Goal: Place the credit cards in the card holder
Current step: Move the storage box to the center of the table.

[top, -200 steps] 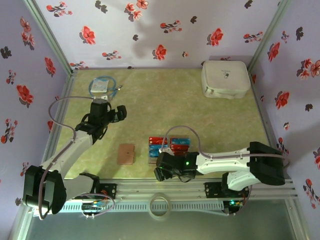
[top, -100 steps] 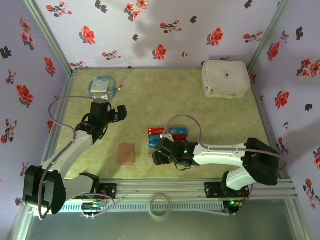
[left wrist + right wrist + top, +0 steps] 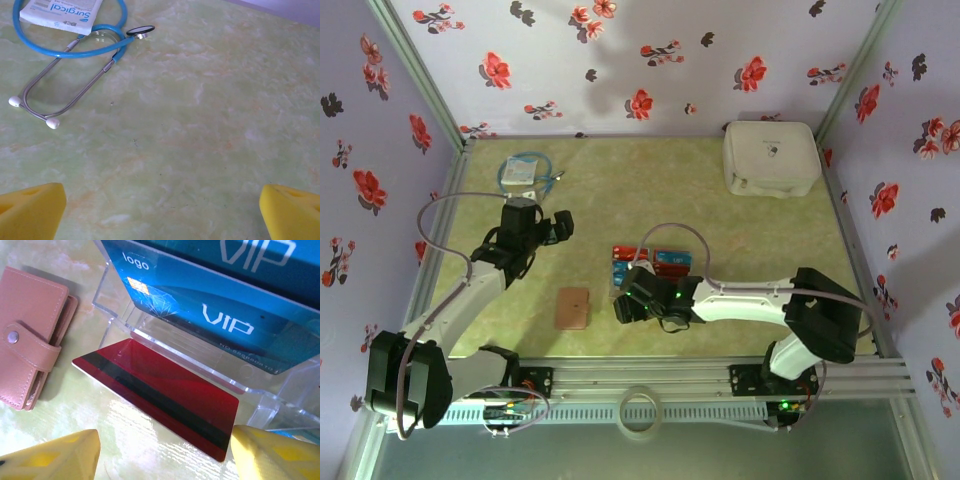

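Mottled green table (image 3: 650, 190) | glossy red card (image 3: 160, 395) standing tilted near tan stitched card holder (image 3: 27, 335) | left tool (image 3: 162, 210) spread | right tool (image 3: 162, 460) spread

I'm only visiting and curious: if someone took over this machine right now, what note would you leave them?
Left jaws: open, empty, above bare table near the stethoscope.
Right jaws: open, empty, low over a red card standing tilted, stripe showing, at the front of the clear tray.
Card holder: on the table left of that card, strap snapped shut.
Blue cards: standing in the tray.
Done: no card seen in the holder.
Left: open the holder and put the cards in.
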Controlling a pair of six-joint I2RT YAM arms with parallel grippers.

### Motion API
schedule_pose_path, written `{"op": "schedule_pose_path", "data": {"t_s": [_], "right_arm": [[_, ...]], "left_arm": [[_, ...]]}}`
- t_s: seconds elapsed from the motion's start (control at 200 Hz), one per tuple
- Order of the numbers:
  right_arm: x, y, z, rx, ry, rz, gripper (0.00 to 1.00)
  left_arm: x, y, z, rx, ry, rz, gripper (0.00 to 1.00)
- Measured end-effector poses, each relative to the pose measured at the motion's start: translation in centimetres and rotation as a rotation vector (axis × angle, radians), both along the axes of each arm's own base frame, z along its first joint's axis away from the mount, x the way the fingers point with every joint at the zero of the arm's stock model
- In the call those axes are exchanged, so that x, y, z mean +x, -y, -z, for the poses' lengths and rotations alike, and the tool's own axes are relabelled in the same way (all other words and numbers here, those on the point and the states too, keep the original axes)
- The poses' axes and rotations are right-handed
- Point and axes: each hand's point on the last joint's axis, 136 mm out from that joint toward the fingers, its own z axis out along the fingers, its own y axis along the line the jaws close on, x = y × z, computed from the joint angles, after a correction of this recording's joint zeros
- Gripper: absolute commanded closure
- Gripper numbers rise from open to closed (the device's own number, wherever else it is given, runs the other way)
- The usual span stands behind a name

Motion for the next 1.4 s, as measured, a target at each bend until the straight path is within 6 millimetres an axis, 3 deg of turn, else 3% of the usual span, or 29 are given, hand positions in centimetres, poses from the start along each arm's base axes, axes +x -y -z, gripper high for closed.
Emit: {"op": "schedule_pose_path", "data": {"t_s": [0.285,0.52,0.785,0.92,1.13,1.4], "right_arm": [[-1.4,0.0,-2.4,0.066,-0.003,-0.046,0.3],[-3.5,-1.7,-0.3,-0.009,-0.037,-0.161,0.3],[-3.1,-4.6,1.1,-0.057,-0.027,-0.231,0.3],[-2.3,-5.3,2.0,-0.082,-0.02,-0.244,0.3],[0.0,-4.5,2.7,-0.112,-0.001,-0.203,0.31],[5.1,-3.0,2.5,-0.136,0.059,-0.087,0.31]], "left_arm": [[0.0,0.0,0.0,0.0,0.0,0.0,0.0],[0.0,0.0,0.0,0.001,0.001,-0.001,0.0],[0.0,0.0,0.0,0.001,0.002,-0.002,0.0],[0.1,0.0,-0.2,0.001,0.004,-0.002,0.0],[0.1,-0.1,-0.2,0.007,0.006,-0.006,0.0],[0.0,-0.2,-0.5,0.005,0.014,-0.006,0.0]]}}
